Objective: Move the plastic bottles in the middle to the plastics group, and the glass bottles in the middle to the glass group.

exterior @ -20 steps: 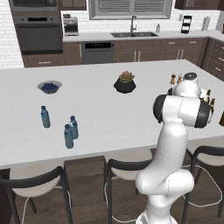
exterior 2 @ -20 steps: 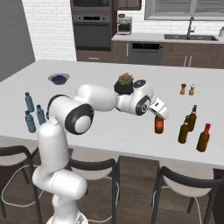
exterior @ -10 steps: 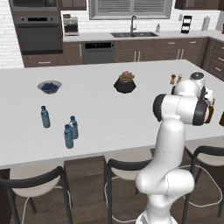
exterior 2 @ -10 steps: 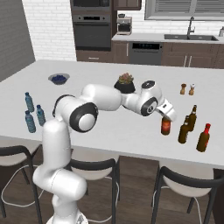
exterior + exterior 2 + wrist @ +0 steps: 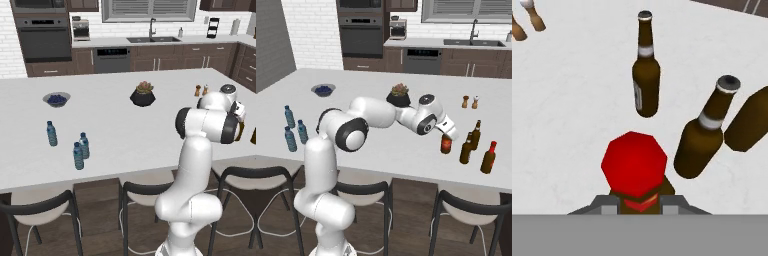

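My gripper (image 5: pixel 448 133) is shut on the neck of a reddish-brown glass bottle (image 5: pixel 445 145) with a red top (image 5: pixel 634 162), held upright low over the counter's right part. In the hand view its fingers (image 5: pixel 603 202) flank the neck just below the cap. The glass group stands just to the right: an amber long-necked bottle (image 5: pixel 476 134), a second one (image 5: pixel 466 150) and a red-topped one (image 5: pixel 488 157). All three of them (image 5: pixel 646 75) (image 5: pixel 704 135) show ahead of the hand. The plastics group, three small blue water bottles (image 5: pixel 289 116) (image 5: pixel 302 131) (image 5: pixel 290 139), stands far left.
A bowl of dark berries (image 5: pixel 323 90) sits at the back left of the white counter (image 5: pixel 381 150), with a potted plant (image 5: pixel 399 95) mid-back. Salt and pepper shakers (image 5: pixel 470 102) stand behind the glass group. Stools line the near edge.
The gripper has carried the red-topped bottle to the right, closer to the glass group. Nothing else has moved.
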